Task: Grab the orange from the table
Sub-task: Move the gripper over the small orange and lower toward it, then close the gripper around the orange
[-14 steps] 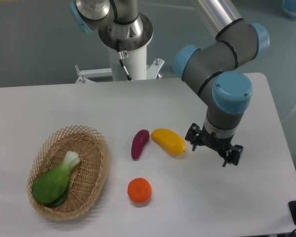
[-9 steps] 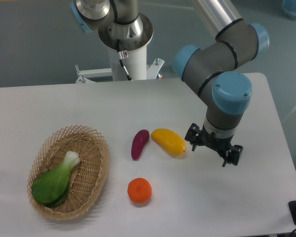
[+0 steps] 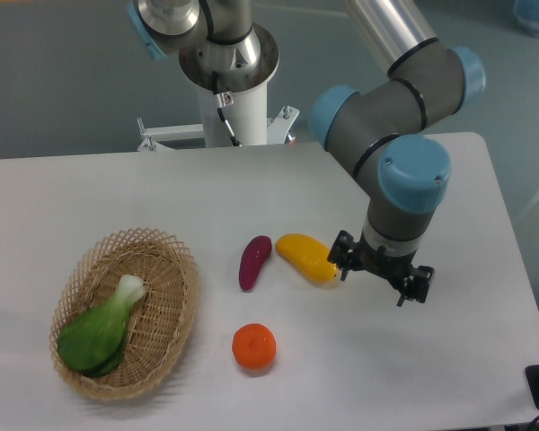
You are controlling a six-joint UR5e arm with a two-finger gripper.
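So the orange point(image 3: 253, 347) is just sitting on the white tabletop point(image 3: 63, 193), down toward the front edge, nothing touching it. The tool point(image 3: 381, 277) hangs over the tabletop up at about 2 o'clock from the orange, well apart from it. Its two fingers are spread with a clear gap between them and nothing held in there.

Just beside the tool, at its 9 o'clock, there's a yellow mango-looking fruit point(image 3: 307, 256) lying on its side. The near finger looks like it's right at the fruit's end, but I can't tell if they actually touch. Next to that, again at 9 o'clock, is a small purple eggplant point(image 3: 254, 261), close to the yellow fruit but not touching. Both sit around 12 o'clock from the orange.

Over at 9 o'clock from the orange there's a wicker basket point(image 3: 162, 256) with a green bok choy point(image 3: 101, 329) lying inside.
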